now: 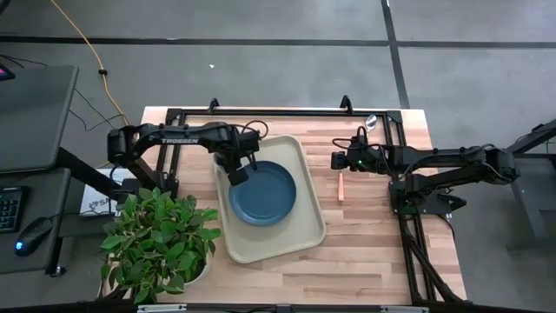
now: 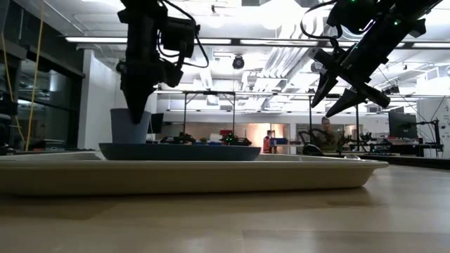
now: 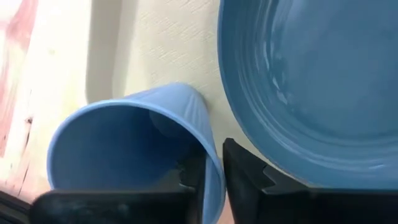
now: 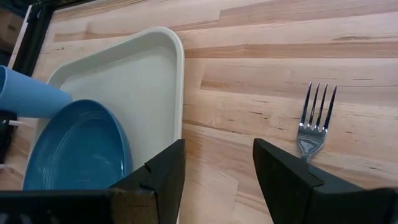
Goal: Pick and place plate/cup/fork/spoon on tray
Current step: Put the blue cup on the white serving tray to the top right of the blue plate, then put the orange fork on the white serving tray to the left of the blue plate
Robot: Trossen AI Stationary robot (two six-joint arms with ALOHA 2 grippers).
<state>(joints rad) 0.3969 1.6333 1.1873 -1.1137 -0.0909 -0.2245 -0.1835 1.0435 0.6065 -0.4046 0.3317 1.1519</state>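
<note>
Left gripper (image 3: pixel 211 177) fingers straddled cup (image 3: pixel 134 149) rim beside plate (image 3: pixel 311 81) on tray (image 1: pixel 306 204); right gripper (image 4: pixel 217 171) spread above fork (image 4: pixel 316 121).

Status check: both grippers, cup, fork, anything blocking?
Left gripper straddling cup wall on tray, beside plate. Right gripper open, above bare table near fork. Nothing blocking.

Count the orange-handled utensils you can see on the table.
1: the fork lies on the bare table, right of the tray. A spoon may be hidden.
</note>
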